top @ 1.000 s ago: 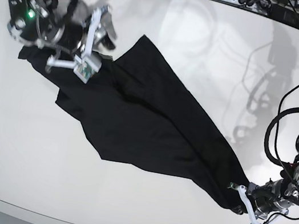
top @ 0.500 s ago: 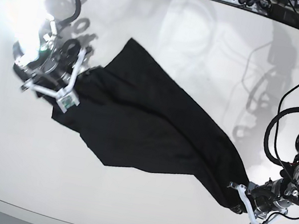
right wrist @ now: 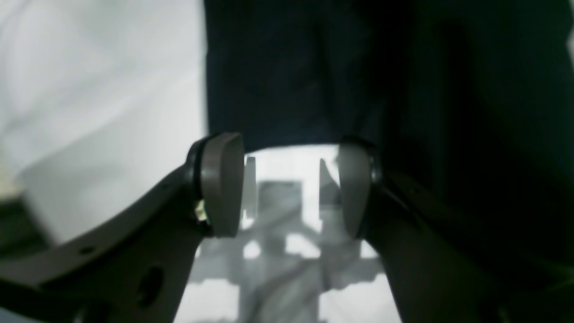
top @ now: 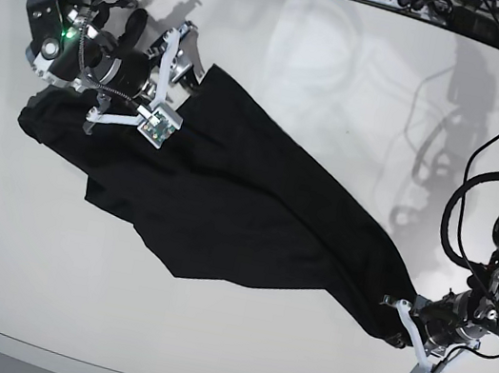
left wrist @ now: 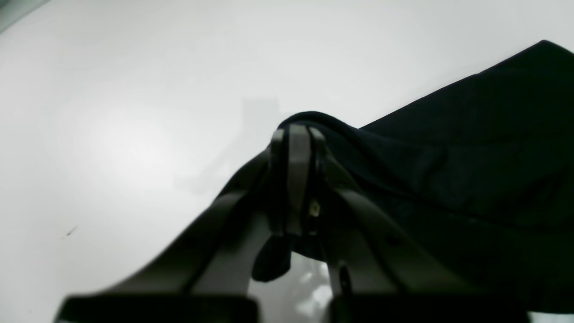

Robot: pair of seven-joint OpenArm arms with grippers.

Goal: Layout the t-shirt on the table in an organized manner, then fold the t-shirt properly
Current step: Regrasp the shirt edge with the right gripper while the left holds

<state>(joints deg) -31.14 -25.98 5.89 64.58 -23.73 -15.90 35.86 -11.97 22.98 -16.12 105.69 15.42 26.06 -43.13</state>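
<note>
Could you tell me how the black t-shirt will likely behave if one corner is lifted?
The thin black fabric t-shirt lies creased and stretched between the grippers, so it would probably droop limply. On the glossy white table it would likely slide easily.

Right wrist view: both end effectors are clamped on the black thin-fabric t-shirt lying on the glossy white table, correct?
Not quite. Only the left end effector is shut on the black thin-fabric t-shirt. The right end effector is open: the right wrist view shows bare glossy white table between its fingertips, with the shirt's edge just beyond them.
</note>
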